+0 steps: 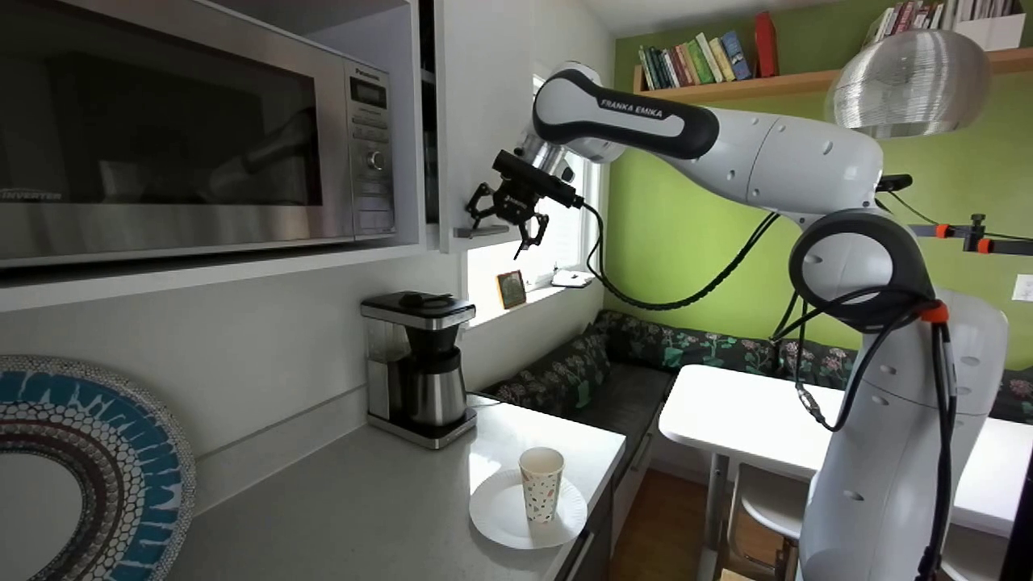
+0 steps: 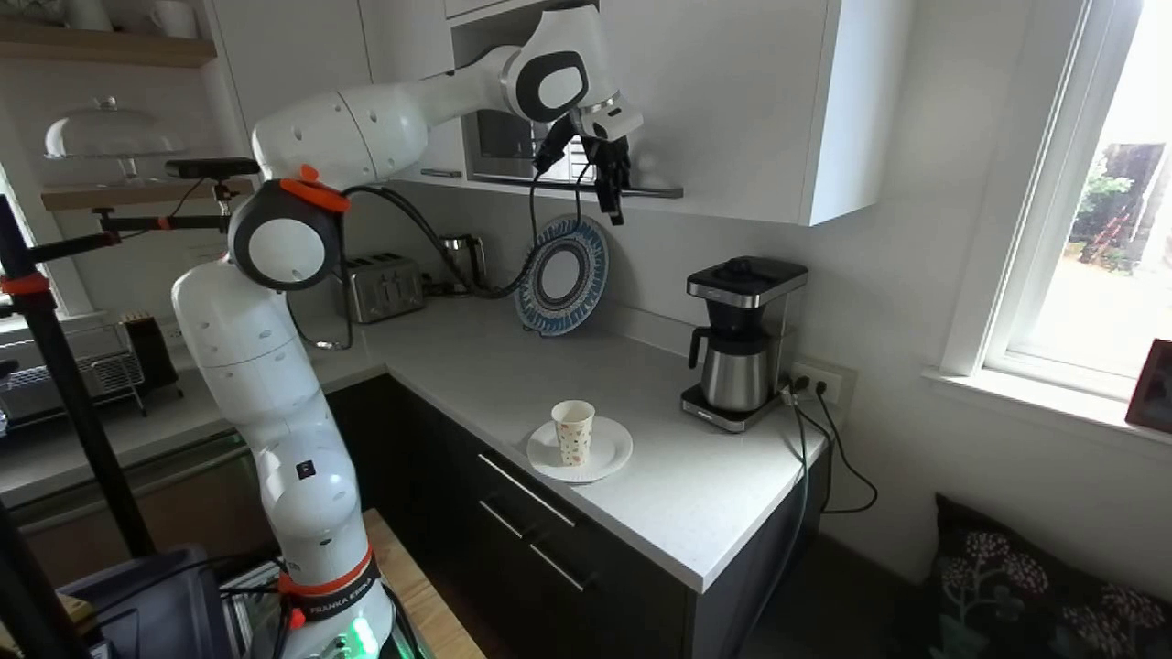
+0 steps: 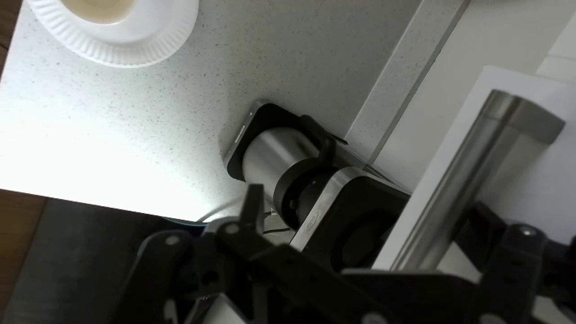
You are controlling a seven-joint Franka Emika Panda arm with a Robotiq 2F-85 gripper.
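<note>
Kitchen counter [image 1: 323, 500], pale and speckled, extends well below the claw [image 1: 500, 232]; a green wall [image 1: 686, 202] stands beyond it. On the counter beneath the claw is a coffee maker [image 1: 421, 355]; a patterned paper cup [image 1: 541, 484] stands upright on a white plate [image 1: 569, 528], also below the claw and well apart from it.

Claw condition: fingers [image 3: 254, 198] spread wide, nothing gripped. The metal handle [image 3: 462, 180] of the cabinet door [image 1: 484, 113] lies between the fingers, much nearer to one of them, which appears to sit on the door side of the bar. Contact cannot be confirmed.

Status: the claw is positioned at the handle; the fingers are not brought together on it. The cabinet door is judged slightly ajar, from a dark gap [image 1: 428, 161] along its edge, between the claw and the microwave [image 1: 161, 137]. By the same judgement, it is neither flush nor swung far out.

View differences: the wrist view shows the handle within the finger span and looks down into the cup, which is cut off at the frame edge. In an exterior view, the fingers [image 2: 612, 197] overlap, so their spread cannot be read there; the same view adds a toaster [image 2: 385, 288], lower than the claw and well apart from it. Printed marks on the cup show in both exterior views but not in the wrist view.
</note>
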